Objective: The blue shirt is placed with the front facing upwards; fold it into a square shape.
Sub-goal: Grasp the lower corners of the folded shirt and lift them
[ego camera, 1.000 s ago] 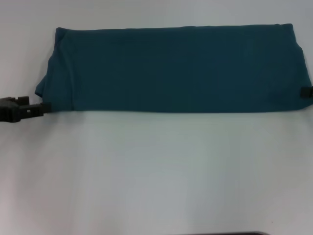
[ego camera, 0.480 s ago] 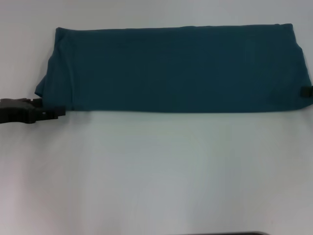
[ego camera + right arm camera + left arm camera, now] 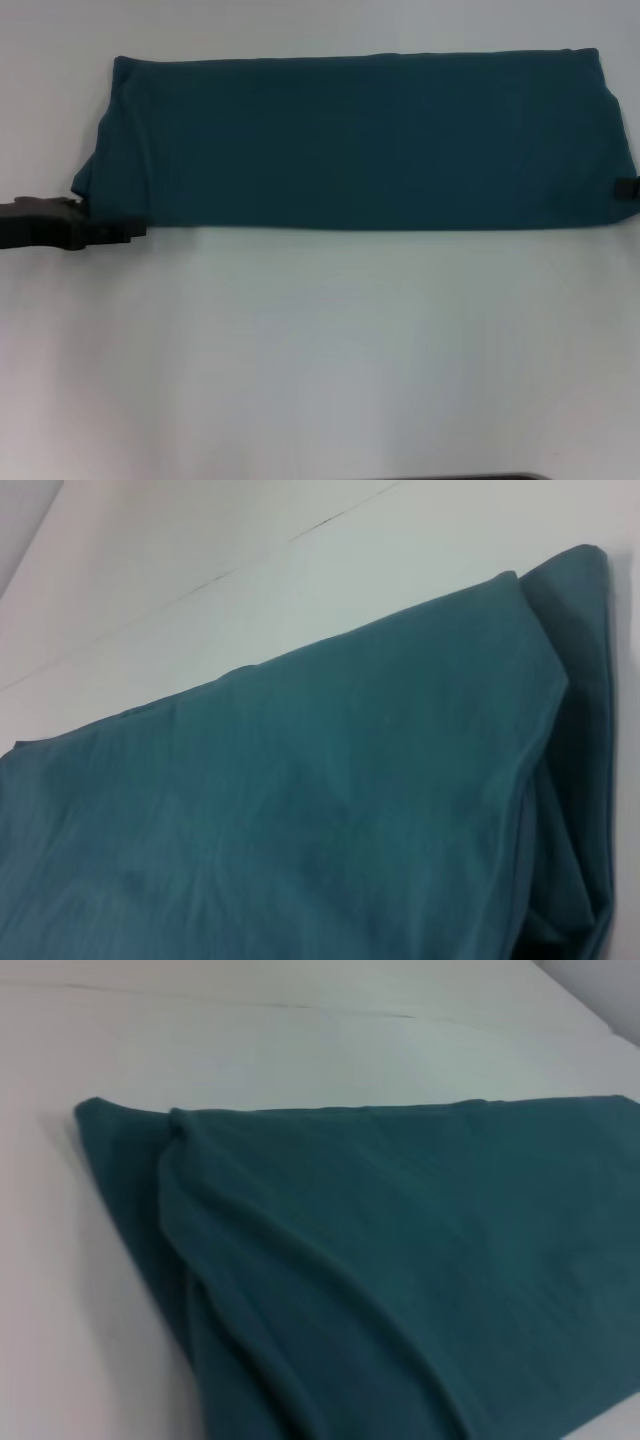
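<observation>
1. Reaching in from 9 o'clock in the head view, the left claw (image 3: 135, 231) sits right at the near-left corner of the blue shirt (image 3: 360, 140), tips touching or just under the hem. Can't tell if it's wide, narrow or pinching cloth, the fingers are just a dark blob from here.
2. Over at 3 o'clock, only a tiny dark bit of the right claw (image 3: 628, 187) pokes in at the frame edge, right up against the shirt's right end. This one is shut.
3. Shirt itself is folded into a long flat band across the far half of the white table (image 3: 320, 350), running from 9 to 3 o'clock. Plain teal side up, no lettering showing.
4. Left end is a bit messy: a flap sticks out past the main edge at about 9 o'clock, and the left wrist view (image 3: 400, 1280) shows a soft ridge of layered cloth running along that end.
5. Right wrist view (image 3: 300, 810) shows the other end, layers stacked with the corner tucked over and a few shallow wrinkles.
6. Near edge of the band looks pretty straight.
</observation>
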